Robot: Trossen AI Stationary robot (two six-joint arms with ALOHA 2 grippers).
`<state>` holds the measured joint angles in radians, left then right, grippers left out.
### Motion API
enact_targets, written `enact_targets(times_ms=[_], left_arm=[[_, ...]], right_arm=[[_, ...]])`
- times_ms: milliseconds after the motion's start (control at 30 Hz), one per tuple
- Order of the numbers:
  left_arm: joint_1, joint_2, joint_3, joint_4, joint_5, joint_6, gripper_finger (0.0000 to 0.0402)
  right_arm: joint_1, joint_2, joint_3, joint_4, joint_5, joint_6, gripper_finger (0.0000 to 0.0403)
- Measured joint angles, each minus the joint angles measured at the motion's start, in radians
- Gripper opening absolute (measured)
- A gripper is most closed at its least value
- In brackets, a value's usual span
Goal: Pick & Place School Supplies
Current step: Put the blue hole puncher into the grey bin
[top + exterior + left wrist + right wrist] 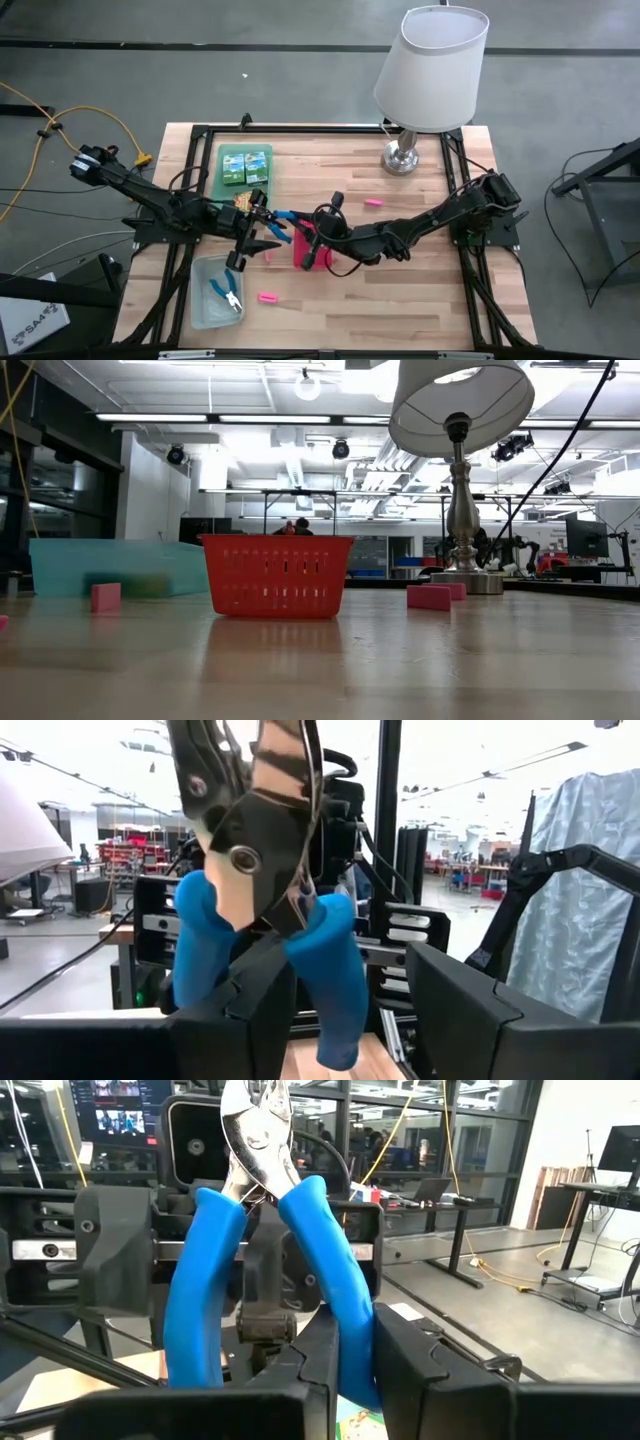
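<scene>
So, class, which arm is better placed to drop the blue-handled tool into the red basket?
Right, probably. The right gripper meets the blue-handled tool just beside the red basket; the left gripper reaches it from farther off.

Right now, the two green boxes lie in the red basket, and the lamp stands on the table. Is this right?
Not quite. The two green boxes lie on the green tray, not in the red basket; the high view shows this. The lamp does stand on the table.
</scene>
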<state>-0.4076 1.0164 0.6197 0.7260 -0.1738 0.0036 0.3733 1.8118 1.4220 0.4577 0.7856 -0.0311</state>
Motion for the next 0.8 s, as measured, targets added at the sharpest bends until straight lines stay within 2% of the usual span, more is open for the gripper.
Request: enact_targets(times_ms=[467, 800], left_arm=[[0.000, 0.000, 0.000, 0.008, -0.002, -0.009, 0.0076], [0.000, 0.001, 0.000, 0.009, 0.002, -0.010, 0.0059]], right_arm=[[0.000, 0.000, 0.000, 0.000, -0.009, -0.004, 0.0035], [0.000, 0.000, 0.001, 0.000, -0.012, -0.006, 0.0034]])
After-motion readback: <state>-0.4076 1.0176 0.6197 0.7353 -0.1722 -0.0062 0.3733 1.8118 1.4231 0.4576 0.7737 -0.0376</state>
